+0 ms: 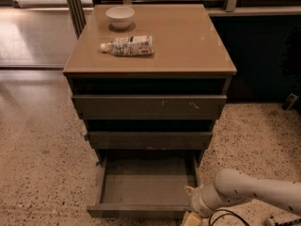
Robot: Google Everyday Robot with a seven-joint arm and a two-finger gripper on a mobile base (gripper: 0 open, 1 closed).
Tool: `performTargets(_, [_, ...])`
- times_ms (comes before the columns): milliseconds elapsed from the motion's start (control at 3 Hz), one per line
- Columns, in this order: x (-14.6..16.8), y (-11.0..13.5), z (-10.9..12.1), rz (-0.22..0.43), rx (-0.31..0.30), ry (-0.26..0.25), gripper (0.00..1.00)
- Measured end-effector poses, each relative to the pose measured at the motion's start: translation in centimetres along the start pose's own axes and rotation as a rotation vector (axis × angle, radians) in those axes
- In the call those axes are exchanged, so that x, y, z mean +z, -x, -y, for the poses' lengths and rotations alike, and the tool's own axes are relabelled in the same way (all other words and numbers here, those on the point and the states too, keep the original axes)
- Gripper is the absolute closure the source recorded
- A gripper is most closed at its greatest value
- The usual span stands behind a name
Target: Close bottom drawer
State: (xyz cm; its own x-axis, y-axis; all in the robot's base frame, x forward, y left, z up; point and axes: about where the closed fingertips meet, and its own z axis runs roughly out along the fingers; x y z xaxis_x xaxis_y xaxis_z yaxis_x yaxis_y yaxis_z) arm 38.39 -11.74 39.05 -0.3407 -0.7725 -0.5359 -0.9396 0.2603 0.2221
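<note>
So, there's just the one camera view here, looking down at the front of a tan-topped cabinet [188, 41] with three dark grey-brown drawers and no handles. The bottom drawer [141, 211] is pulled well out toward the camera, way past the two above it, and you can see its flat grey inside and low side walls. The middle drawer [150, 139] sticks out a little and the top drawer [148, 107] a bit more, with a few small white scratches on the front of the top one. On the cabinet top, a small white bowl [120, 17] sits near the back left, and a plastic bottle [128, 45] with a white label lies on its side just in front of it, cap pointing left, the two close but not touching. The robot's white arm [249, 192] comes in from the lower right, low over the speckled floor [42, 164]. The gripper [192, 217] is right at the bottom edge of the shot, just beside the front right corner of the bottom drawer. It's mostly cut off but open, and I can't tell whether it's actually touching the drawer front. A black cable [225, 215] loops near the wrist.
</note>
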Motion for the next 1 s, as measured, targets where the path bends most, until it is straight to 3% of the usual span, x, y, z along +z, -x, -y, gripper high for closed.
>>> performTargets(333, [0.00,0.00,0.00,0.000,0.000,0.000,0.14])
performTargets(667, [0.01,0.00,-0.01,0.000,0.000,0.000,0.45])
performTargets(1000, [0.01,0.00,0.00,0.000,0.000,0.000,0.68])
